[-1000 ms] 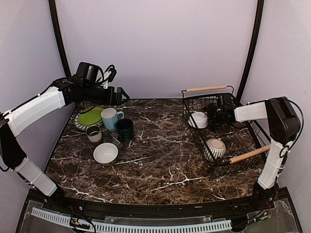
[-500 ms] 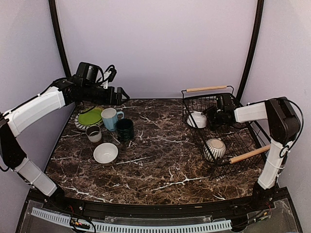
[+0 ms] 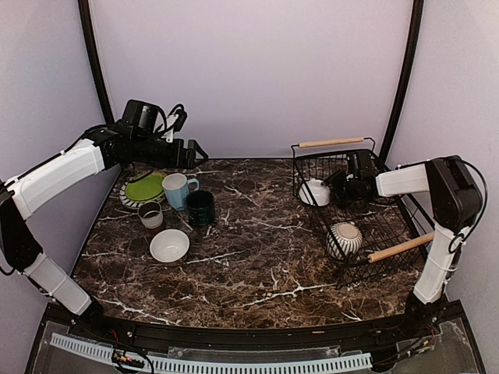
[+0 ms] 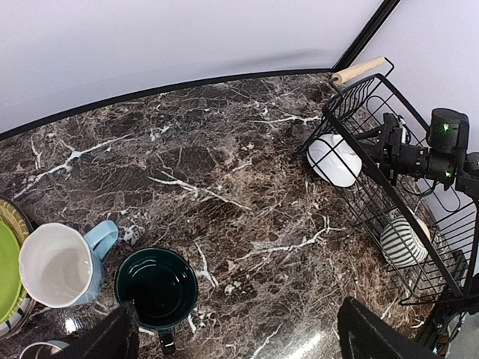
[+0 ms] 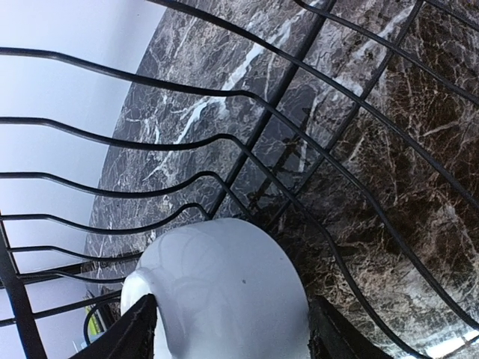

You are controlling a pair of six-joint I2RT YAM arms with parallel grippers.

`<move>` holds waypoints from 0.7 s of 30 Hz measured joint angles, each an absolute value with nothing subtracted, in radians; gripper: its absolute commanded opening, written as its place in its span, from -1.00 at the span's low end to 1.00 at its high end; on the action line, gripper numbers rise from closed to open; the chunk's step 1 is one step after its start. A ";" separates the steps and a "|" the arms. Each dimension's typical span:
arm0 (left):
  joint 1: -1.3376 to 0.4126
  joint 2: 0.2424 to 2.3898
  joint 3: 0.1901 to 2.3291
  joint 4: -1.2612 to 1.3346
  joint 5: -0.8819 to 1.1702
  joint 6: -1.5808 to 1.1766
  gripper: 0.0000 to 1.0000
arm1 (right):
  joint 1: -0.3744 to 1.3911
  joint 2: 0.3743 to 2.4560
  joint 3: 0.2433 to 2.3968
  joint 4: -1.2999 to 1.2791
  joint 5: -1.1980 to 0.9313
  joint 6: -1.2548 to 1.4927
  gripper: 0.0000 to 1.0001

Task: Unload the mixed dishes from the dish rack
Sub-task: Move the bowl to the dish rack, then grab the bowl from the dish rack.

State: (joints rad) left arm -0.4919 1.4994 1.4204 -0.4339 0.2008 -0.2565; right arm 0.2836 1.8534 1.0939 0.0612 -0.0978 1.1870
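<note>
Right pincer (image 5: pixel 232 333) closes on white cup (image 5: pixel 224 277) inside rack (image 3: pixel 330 142) to lift it out; left pincer (image 4: pixel 243 336) wide, empty above desk (image 4: pixel 224 172).

text: none legible | labels: none | numbers: none

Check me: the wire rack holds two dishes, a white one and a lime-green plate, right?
Not quite. The wire rack holds the white one and a striped grey bowl. The lime-green plate lies on the table at the left, as the top external view shows.
</note>
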 measured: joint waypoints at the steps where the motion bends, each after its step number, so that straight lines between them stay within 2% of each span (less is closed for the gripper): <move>1: -0.492 1.499 1.420 -0.434 0.201 -0.257 0.82 | 0.284 1.851 1.094 0.063 -0.100 1.187 0.25; 9: -0.492 1.499 1.420 -0.434 0.202 -0.259 0.82 | 0.284 1.809 1.092 0.064 -0.099 1.198 0.13; 11: -0.492 1.499 1.420 -0.434 0.202 -0.259 0.82 | 0.284 1.783 1.089 0.068 -0.098 1.205 0.27; 13: -0.492 1.499 1.420 -0.434 0.202 -0.259 0.82 | 0.284 1.760 1.088 0.068 -0.099 1.209 0.56; 15: -0.492 1.499 1.420 -0.434 0.202 -0.259 0.82 | 0.285 1.746 1.088 0.064 -0.110 1.203 0.73; 21: -0.492 1.499 1.420 -0.434 0.206 -0.260 0.82 | 0.293 1.745 1.063 0.043 -0.167 1.225 0.80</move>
